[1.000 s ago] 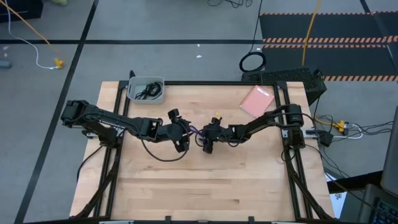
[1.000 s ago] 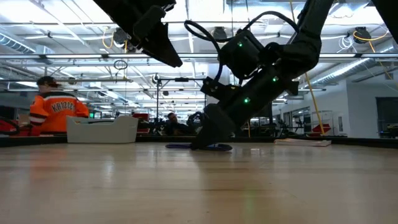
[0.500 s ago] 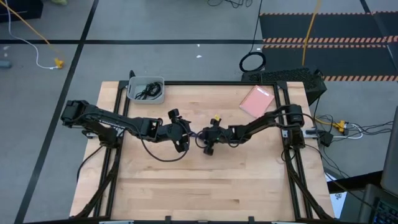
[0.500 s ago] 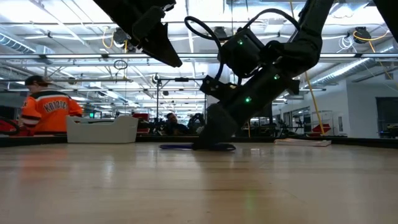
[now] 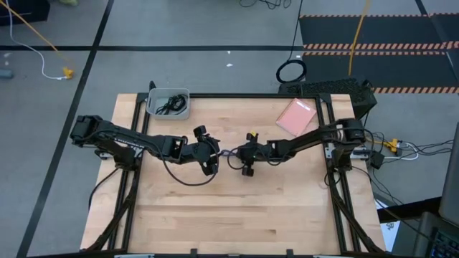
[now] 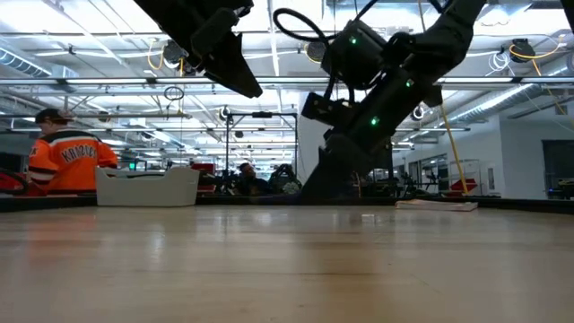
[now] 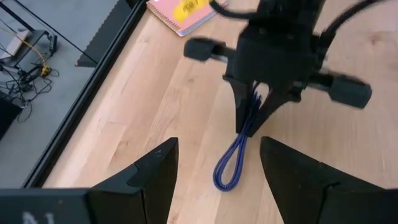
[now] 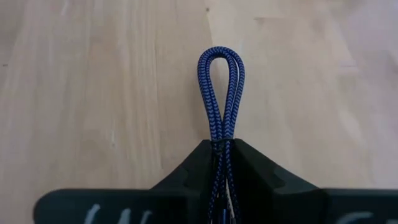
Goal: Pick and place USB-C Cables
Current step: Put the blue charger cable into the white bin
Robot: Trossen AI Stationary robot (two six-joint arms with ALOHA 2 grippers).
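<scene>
A blue-purple braided USB-C cable (image 8: 221, 87), doubled into a narrow loop, sticks out past my right gripper (image 8: 222, 144), which is shut on it over the middle of the table (image 5: 234, 154). My left gripper (image 7: 217, 142) stands open just to its left (image 5: 214, 156), facing it, with the loop (image 7: 231, 165) in front of its fingers and untouched. Black cables (image 5: 169, 105) lie in a grey bin (image 5: 183, 109) at the table's far left. My right gripper pinches the bundled cable strands (image 8: 222, 134) between its two fingers, several strands side by side. The fingers slant down from the table's right and lie along the cable. The looped end (image 7: 227, 177) juts past the fingertips toward my left gripper; no cable lies on the table in the low view.
A pink notebook (image 5: 295, 115) lies at the far right of the table. The bin shows as a white tub (image 6: 148, 186) in the low view. A person in an orange jacket (image 6: 67, 160) is in the room beyond. Bare wood (image 5: 237, 215) fills the near half.
My right gripper has shut on the blue cable where it lay on the table, then risen and drawn slightly toward the table's right edge. The cable has gone from lying flat on the wood to lifted in the fingers.
</scene>
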